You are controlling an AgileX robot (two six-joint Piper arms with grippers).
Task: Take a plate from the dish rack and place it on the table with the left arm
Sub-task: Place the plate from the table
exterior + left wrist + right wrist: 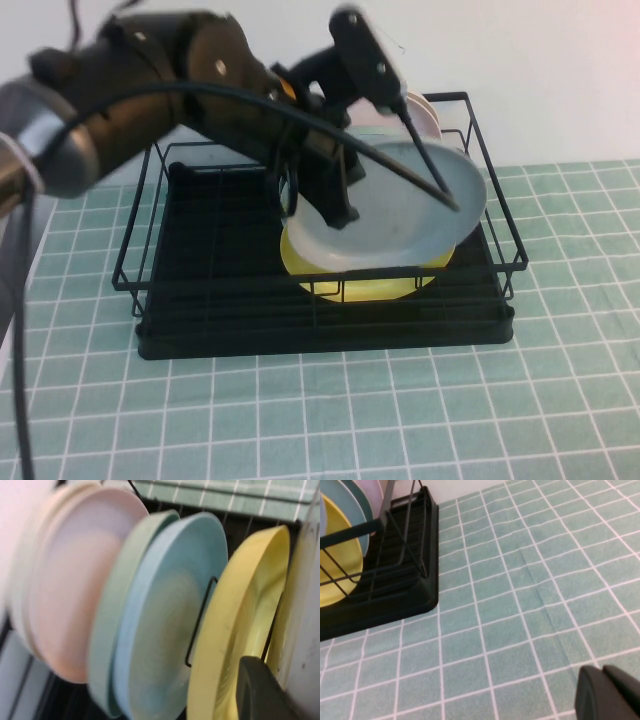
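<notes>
In the high view my left gripper (400,210) is shut on the pale grey-blue plate (425,235), with a thin cable across its face and the fingers at its left edge. The plate is tilted and held above the black dish rack (300,335), over the yellow plate (365,280). In the left wrist view one black finger (260,692) lies against the held plate (306,620) at the frame's edge. My right gripper (610,695) is shut and empty, low over the green tiled table (520,605), away from the rack (395,597).
Other plates stand in the rack: a pink one (75,580), a green one (112,630), a light-blue one (170,620) and the yellow one (235,630). Tiled table (400,420) lies in front of the rack and to its right.
</notes>
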